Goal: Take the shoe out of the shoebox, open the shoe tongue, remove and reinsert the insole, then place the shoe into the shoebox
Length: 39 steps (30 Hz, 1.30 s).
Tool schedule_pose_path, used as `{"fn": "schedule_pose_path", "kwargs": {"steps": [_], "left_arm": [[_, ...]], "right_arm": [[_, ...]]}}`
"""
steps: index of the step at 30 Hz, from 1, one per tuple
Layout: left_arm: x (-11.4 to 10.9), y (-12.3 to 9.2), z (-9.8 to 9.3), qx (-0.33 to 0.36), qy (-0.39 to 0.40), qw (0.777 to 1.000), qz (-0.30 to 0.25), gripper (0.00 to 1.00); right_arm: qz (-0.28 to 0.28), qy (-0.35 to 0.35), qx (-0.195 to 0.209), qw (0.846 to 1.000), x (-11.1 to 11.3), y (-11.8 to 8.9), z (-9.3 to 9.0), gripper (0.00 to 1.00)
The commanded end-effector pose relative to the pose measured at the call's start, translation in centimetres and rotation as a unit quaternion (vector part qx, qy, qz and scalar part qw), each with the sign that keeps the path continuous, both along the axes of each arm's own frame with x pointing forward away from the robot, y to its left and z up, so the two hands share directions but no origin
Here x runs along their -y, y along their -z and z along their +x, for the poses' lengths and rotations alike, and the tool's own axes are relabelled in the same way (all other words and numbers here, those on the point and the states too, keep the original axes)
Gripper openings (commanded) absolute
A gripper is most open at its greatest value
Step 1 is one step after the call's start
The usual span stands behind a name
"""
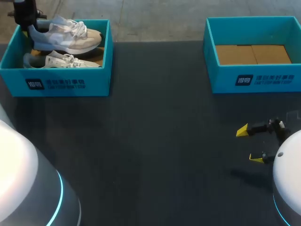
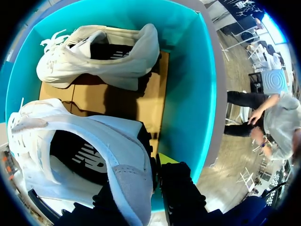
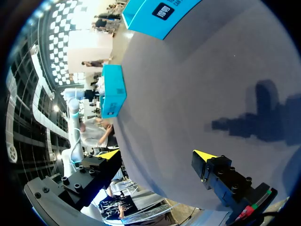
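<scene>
The left teal shoebox [image 1: 68,84] holds two pale grey-white shoes. My left gripper [image 1: 28,22] is shut on the heel of the rear shoe [image 1: 66,34], which looks slightly raised over the box's back half. In the left wrist view the gripper [image 2: 153,167] pinches that shoe's heel [image 2: 124,181], one finger inside the collar and one outside. The black insole [image 2: 80,157] shows inside. The second shoe [image 2: 99,54] lies on the cardboard floor ahead. My right gripper [image 1: 249,143] hangs open over the bare table, far from the shoes, with nothing between its fingers [image 3: 157,155].
A second teal box [image 1: 254,77] stands at the back right with only a cardboard floor. The dark tabletop [image 1: 160,141] stretches between the boxes. In the right wrist view the near box [image 3: 160,14] and the far shoebox [image 3: 113,92] both show.
</scene>
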<state>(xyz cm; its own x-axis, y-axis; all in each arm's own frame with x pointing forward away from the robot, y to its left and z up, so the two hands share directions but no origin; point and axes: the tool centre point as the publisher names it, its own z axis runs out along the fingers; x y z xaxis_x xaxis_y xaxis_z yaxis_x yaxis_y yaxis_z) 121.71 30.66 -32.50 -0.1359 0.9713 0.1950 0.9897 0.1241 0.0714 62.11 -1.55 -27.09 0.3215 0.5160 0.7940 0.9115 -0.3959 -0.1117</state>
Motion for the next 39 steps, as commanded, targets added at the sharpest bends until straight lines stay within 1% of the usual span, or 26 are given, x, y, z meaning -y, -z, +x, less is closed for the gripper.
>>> {"fn": "schedule_pose_path", "kwargs": {"steps": [1,6,18,26,39], "left_arm": [[-0.1,0.5,0.5,-0.005,-0.001,1.0,0.0,0.0],[0.2,1.0,0.2,-0.007,0.001,1.0,0.003,0.0],[0.7,1.5,0.1,-0.004,-0.002,1.0,0.014,0.0],[0.9,2.5,0.0,-0.013,-0.003,1.0,0.019,0.0],[0.9,3.4,-0.1,-0.013,-0.008,1.0,0.012,0.0]], "right_arm": [[-0.001,0.001,0.001,1.0,0.0,-0.1,-0.2,1.0],[-0.001,0.001,0.001,1.0,0.0,-0.1,-0.2,1.0],[-0.001,0.001,0.001,1.0,0.0,-0.1,-0.2,1.0],[-0.001,0.001,0.001,1.0,0.0,-0.1,-0.2,1.0],[-0.001,0.001,0.001,1.0,0.0,-0.1,-0.2,1.0]]}}
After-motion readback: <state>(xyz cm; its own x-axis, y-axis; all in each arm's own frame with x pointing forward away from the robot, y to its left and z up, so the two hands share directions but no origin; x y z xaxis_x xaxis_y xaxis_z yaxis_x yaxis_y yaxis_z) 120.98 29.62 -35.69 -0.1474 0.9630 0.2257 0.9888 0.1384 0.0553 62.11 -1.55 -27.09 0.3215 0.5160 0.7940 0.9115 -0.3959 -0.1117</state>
